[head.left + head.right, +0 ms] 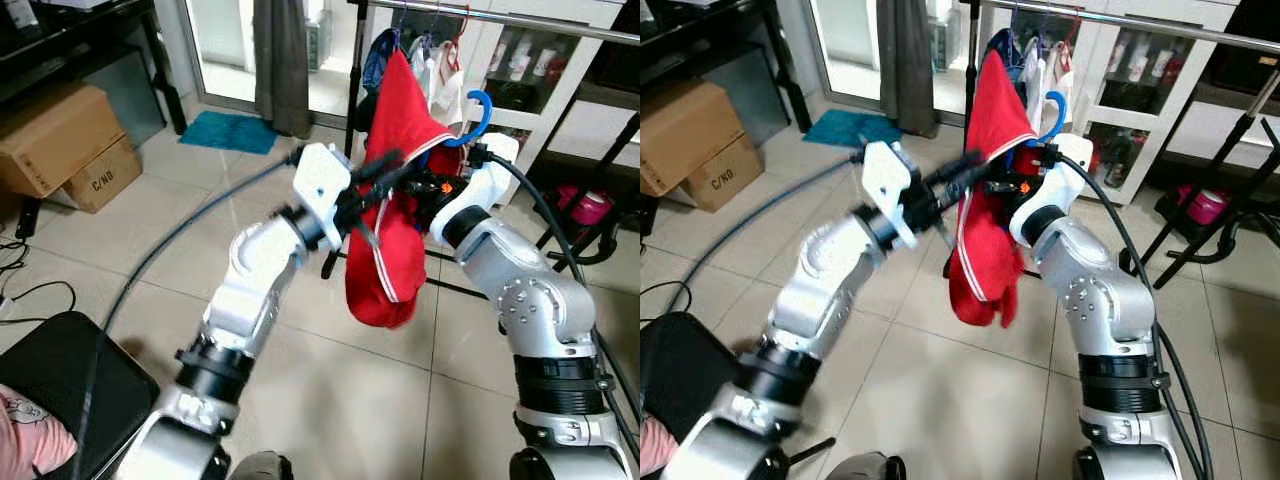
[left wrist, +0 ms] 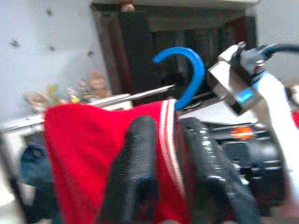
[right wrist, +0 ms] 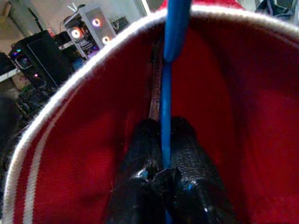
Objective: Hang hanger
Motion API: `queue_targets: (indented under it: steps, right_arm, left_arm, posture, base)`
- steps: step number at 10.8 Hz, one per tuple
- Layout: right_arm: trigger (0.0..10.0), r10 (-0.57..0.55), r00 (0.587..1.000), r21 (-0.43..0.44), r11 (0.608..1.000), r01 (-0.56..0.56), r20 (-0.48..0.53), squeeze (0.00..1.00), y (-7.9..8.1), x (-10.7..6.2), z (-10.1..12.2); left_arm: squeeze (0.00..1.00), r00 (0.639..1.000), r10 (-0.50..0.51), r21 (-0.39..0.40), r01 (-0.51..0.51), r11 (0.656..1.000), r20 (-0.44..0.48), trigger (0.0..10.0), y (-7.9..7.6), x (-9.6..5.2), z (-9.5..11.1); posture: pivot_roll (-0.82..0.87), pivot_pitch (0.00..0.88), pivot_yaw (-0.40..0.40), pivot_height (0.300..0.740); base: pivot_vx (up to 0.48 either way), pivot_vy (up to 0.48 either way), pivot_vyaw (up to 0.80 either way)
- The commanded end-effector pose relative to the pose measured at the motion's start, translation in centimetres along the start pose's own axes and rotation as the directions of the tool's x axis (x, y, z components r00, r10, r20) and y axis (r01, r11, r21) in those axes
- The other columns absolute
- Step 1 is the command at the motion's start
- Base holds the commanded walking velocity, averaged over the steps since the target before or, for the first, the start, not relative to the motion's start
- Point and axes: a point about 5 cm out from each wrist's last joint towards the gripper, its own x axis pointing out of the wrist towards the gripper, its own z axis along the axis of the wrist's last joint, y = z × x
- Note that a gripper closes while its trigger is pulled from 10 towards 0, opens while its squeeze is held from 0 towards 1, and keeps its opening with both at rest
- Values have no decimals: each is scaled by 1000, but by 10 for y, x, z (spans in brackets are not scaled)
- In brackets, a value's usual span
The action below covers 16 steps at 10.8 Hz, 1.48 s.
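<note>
A: Evidently mid-carry. Red garment [image 1: 385,215] with white trim draped over a blue hanger [image 1: 478,112], held up at frame centre, just below and short of the metal rail [image 1: 520,20] along the upper right.

B: And the claws?

A: Right gripper [image 3: 163,161] clamped on the hanger's thin blue stem, fingers pressed against it from both sides, red cloth all around. Left gripper [image 2: 161,154] open around the red fabric by the white-striped edge, one finger [image 2: 133,172] on each side of the cloth.

B: Hook orientation?

A: Blue hook [image 2: 184,70] upright, above the fabric, opening turned sideways. Other clothes [image 1: 425,55] already crowding the rail at upper centre.

B: So, for a clean hang?

A: Probably: lift until hook clears the rail, keep stem vertical, aim for a bare stretch right of the hung clothes, lower hook over, then release the stem.
</note>
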Motion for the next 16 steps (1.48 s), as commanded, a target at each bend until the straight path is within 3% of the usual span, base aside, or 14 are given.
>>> queue_targets:
  steps: [1, 4, 5, 10, 11, 12, 13, 16]
  right_arm:
    - [10000, 19, 998, -31, 999, -17, 67, 0, 5, 3, 15]
    - [10000, 28, 997, -27, 999, -26, 69, 0, 5, 4, 14]
    - [10000, 43, 997, -32, 999, -40, 70, 0, 7, 4, 14]
    - [10000, 96, 993, -40, 995, -94, 70, 0, 12, 2, 16]
    - [10000, 112, 991, -55, 993, -108, 69, 0, 15, 2, 16]
    - [10000, 117, 991, -59, 992, -113, 69, 0, 15, 2, 16]
    - [10000, 121, 990, -62, 991, -117, 71, 0, 15, 2, 17]
    - [10000, 117, 990, -64, 992, -112, 80, 0, 14, 3, 19]
  left_arm:
    - [1000, 1000, 10, 89, -9, 996, -9, 10000, 2, 4, 4]
    - [1000, 998, 44, 105, -38, 994, -51, 10000, 3, 5, -3]
    - [0, 999, -41, 63, 42, 997, -8, 10000, -9, 10, 2]
    - [0, 997, 9, 101, -1, 995, -71, 10000, 3, 18, -5]
    - [0, 991, 3, 100, 11, 995, -134, 3647, 5, 18, -12]
    - [0, 986, -6, 89, 21, 996, -165, 1020, 5, 18, -16]
    - [0, 983, -5, 39, 12, 999, -184, 0, 5, 19, -18]
    - [0, 983, 14, 68, -2, 998, -183, 0, 8, 20, -16]
  posture:
    - [15, 0, 0, 740]
    - [14, 0, 5, 740]
    - [11, 0, 10, 740]
    - [5, 0, 10, 740]
    - [5, 0, 10, 740]
    - [4, 0, 8, 740]
    - [4, 0, 7, 740]
    - [4, 0, 5, 740]
  base:
    - [0, 0, 0]
    - [0, 0, 0]
    - [0, 0, 0]
    - [0, 0, 0]
    - [0, 0, 0]
    - [0, 0, 0]
    - [0, 0, 0]
    - [0, 0, 0]
